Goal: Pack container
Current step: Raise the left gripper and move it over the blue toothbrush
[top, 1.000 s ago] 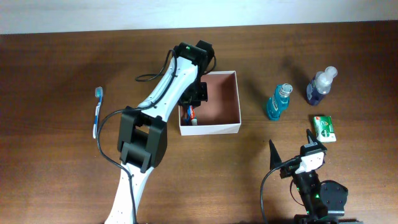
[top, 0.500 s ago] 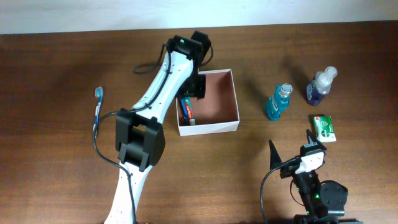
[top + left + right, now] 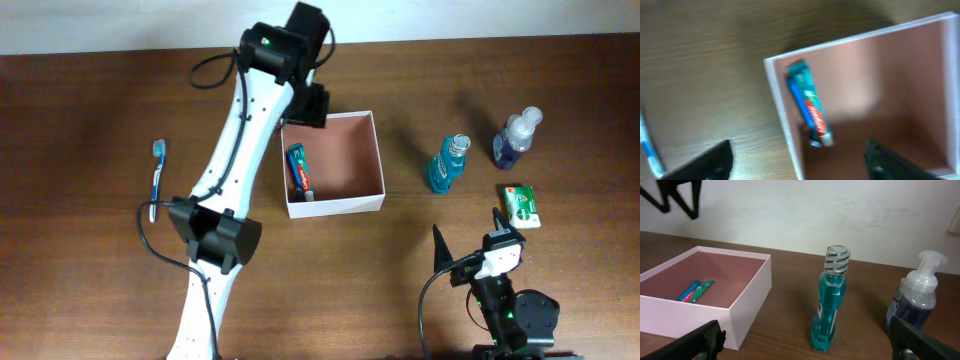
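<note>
The container is a square white-walled box with a pinkish-brown inside, at the table's middle. A blue, red and green toothpaste tube lies inside along its left wall, also in the left wrist view as the tube in the container. My left gripper hovers over the box's far left corner. In its wrist view the left gripper is open, empty, straddling the left wall. My right gripper rests open near the front edge; the right gripper faces the mouthwash bottle.
A blue toothbrush lies left of the left arm. A teal mouthwash bottle, a dark blue pump bottle and a green packet stand right of the box. The mouthwash is straight ahead of my right gripper.
My left gripper has opened, let the toothpaste tube go inside the box, and risen back toward the table's far side. The right arm has not moved.
</note>
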Robot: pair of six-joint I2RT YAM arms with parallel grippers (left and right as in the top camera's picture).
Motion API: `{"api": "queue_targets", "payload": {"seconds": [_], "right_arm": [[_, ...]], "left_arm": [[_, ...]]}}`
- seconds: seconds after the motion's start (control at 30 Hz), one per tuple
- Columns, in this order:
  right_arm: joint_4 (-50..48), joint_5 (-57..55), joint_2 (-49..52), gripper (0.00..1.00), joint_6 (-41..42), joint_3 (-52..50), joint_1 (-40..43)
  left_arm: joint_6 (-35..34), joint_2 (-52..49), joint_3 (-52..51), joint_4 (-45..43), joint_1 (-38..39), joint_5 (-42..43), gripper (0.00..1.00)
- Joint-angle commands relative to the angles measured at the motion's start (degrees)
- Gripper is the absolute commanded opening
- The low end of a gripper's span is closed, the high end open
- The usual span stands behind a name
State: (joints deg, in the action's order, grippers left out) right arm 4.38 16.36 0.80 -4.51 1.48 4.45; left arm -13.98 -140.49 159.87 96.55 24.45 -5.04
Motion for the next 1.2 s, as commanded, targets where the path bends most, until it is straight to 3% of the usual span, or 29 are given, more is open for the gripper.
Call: {"api": "queue_targets", "payload": {"seconds": [0.0, 0.23, 0.33, 0.4, 0.5, 0.8, 0.97, 1.17], "right_arm": [[-0.11, -0.48, -0.44, 0.98, 0.24, -0.57, -0.22], [-0.11, -0.48, -0.44, 0.98, 0.24, -0.57, -0.22], [-0.11, -0.48, -0.44, 0.98, 0.24, -0.57, -0.22], [-0.11, -0.5, -0.44, 0.98, 0.24, -0.57, -0.22], [-0.11, -0.48, -0.44, 0.98, 0.24, -0.57, -0.22], [-0.11, -0.48, -0.44, 0.98, 0.24, -0.57, -0.22], [-0.11, -0.48, -0.44, 0.98, 0.26, -0.57, -0.22], [-0.11, -0.48, -0.44, 0.98, 0.24, -0.57, -0.22]], "left_arm": [[1.25, 0.5, 0.31, 0.15, -4.48, -3.26, 0.87], [5.97, 0.44, 0.28, 0.15, -10.1, 9.38, 0.87], [6.78, 0.44, 0.28, 0.15, -10.54, 5.25, 0.87], [6.75, 0.44, 0.28, 0.15, -10.88, 0.33, 0.95], [6.78, 0.44, 0.24, 0.15, -12.87, -5.09, 0.99], [10.21, 0.44, -2.91, 0.15, -24.28, -4.26, 0.99], [11.06, 0.44, -8.24, 0.15, -30.38, 0.42, 0.99], [11.56, 0.44, -13.51, 0.09, -34.1, 1.42, 0.99]]}}
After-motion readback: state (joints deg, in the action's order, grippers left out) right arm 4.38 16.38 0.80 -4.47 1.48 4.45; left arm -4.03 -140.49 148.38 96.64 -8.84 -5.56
